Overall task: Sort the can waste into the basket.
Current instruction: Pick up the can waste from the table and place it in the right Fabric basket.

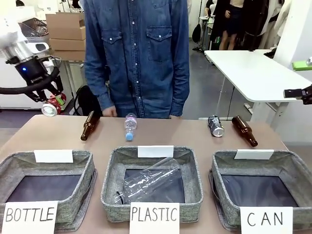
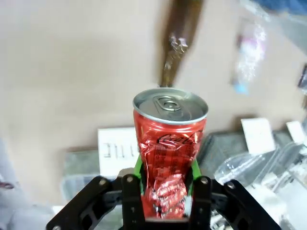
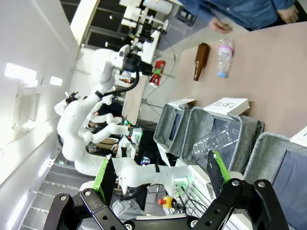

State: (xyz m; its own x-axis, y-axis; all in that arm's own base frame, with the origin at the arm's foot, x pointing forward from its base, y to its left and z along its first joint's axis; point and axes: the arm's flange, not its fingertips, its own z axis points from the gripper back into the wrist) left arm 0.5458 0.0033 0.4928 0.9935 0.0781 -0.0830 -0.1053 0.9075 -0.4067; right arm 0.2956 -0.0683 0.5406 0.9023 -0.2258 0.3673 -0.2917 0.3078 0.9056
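A crushed red can (image 1: 52,105) with silver ends hangs in the air above the table's far left corner, and my left gripper (image 1: 48,101) is shut on it. In the left wrist view the green pads (image 2: 138,168) press the can's (image 2: 169,143) dented sides, top end facing away. A dark-printed can (image 1: 215,126) lies on the table at the far right. The grey basket (image 1: 222,168) with the "CAN" card stands at the front right. My right gripper (image 3: 160,165) is open with nothing between its fingers, and it looks across at the CAN basket (image 3: 261,153) and the held red can (image 3: 157,73).
Two brown glass bottles (image 1: 89,126) (image 1: 244,130) and a small clear plastic bottle (image 1: 130,126) lie along the far side. The "PLASTIC" bin (image 1: 112,187) holds a clear bottle; the "BOTTLE" bin (image 1: 87,180) stands at front left. A person in a denim shirt (image 1: 136,58) stands at the far edge.
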